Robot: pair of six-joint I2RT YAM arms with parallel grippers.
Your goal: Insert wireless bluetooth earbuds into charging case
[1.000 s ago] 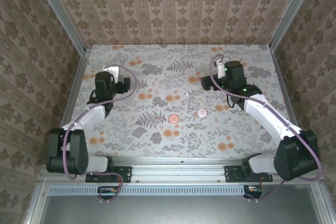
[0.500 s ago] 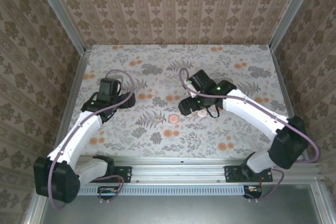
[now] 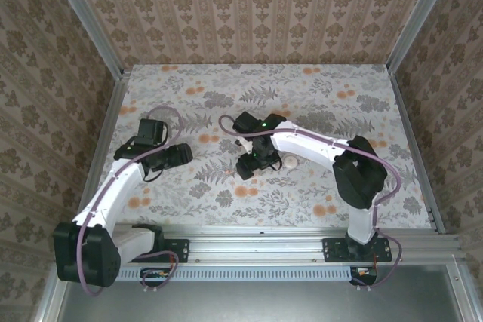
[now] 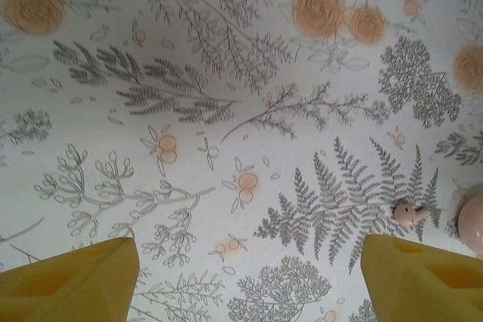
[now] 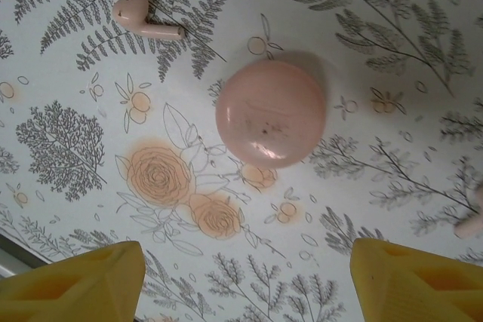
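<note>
Floral table (image 4: 226,50) bears an earbud (image 4: 410,213); neighbouring pink disc (image 4: 472,222) is edge-cropped.

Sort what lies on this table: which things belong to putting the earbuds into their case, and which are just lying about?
Job: earbud; second earbud; salmon-pink disc, probably the case.
Lying about: cream-white disc, no clear use.
</note>
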